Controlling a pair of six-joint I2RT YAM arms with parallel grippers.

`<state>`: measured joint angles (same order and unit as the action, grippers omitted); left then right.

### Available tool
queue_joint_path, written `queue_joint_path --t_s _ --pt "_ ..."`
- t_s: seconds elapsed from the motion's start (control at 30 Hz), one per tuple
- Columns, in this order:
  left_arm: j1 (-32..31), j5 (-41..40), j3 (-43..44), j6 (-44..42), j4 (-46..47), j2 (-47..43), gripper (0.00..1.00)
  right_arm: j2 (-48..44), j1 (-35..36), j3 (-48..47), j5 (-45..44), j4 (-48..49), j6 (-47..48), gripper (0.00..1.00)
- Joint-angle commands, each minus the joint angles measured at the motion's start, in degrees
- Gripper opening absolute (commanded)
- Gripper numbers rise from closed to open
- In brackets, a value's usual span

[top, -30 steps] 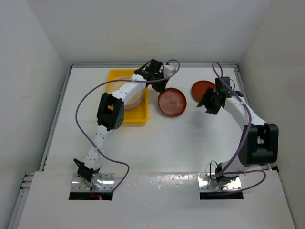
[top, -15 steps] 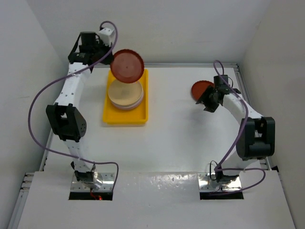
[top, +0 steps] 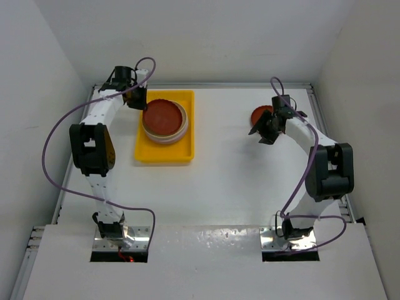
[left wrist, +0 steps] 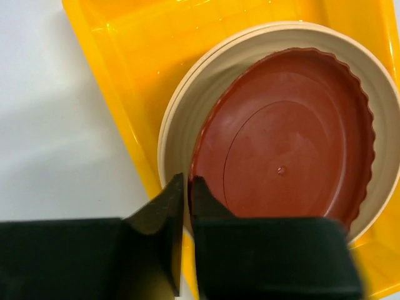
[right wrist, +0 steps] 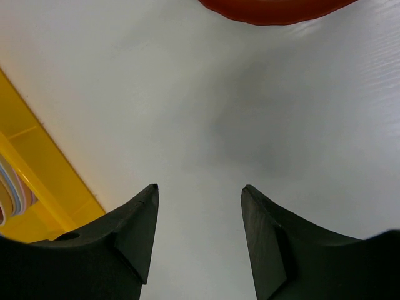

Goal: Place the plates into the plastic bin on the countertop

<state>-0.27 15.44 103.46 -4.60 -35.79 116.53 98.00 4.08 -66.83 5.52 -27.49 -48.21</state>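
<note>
From above, the left gripper [top: 134, 95] is hovering at the far-left edge of the yellow bin [top: 187, 151]. A dark red plate [top: 164, 116] is lying there on top of the stack [top: 183, 129]. The right gripper [top: 264, 130] is hiding part of a second dark red plate [top: 259, 112] on the countertop [top: 225, 181].

The left wrist view is showing the fingers [left wrist: 169, 206] almost together at the plate's near rim; I cannot tell whether they are pinching it.

The right wrist view is showing jaws standing apart and empty, with the second plate cut off at the top edge.
</note>
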Motion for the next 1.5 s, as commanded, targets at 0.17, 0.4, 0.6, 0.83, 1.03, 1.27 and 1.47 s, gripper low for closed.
queue_joint_path --t_s 0.17,0.4,0.6,0.83,1.03,1.27,1.47 --pt "0.5 0.8 -1.0 -0.6 1.2 0.5 0.32 3.1 -5.6 -0.8 1.3 2.5 -4.5 0.55" --pt "0.5 0.3 2.4 -2.5 1.2 -0.6 0.42 7.5 -10.8 -1.1 -7.9 7.4 -14.4 0.56" --pt "1.1 0.9 3.9 -5.0 -0.6 -4.6 0.44 14.3 -12.5 -3.3 -15.8 6.4 -20.3 0.56" --pt "3.7 3.4 2.1 -7.3 -4.6 -10.3 0.45 21.2 -13.1 -8.0 -17.1 8.8 -19.9 0.52" --pt "7.6 4.6 -0.1 -7.8 -6.5 -14.5 0.46 21.1 -13.0 -8.8 -16.7 8.9 -19.6 0.46" --pt "9.2 5.1 -0.6 -7.8 -7.5 -15.6 0.46 13.0 -12.2 -3.6 -20.3 13.0 -18.5 0.46" --pt "10.4 5.1 -1.2 -7.8 -7.5 -15.6 0.46 17.7 -12.0 -12.2 -23.4 8.1 -17.4 0.51"
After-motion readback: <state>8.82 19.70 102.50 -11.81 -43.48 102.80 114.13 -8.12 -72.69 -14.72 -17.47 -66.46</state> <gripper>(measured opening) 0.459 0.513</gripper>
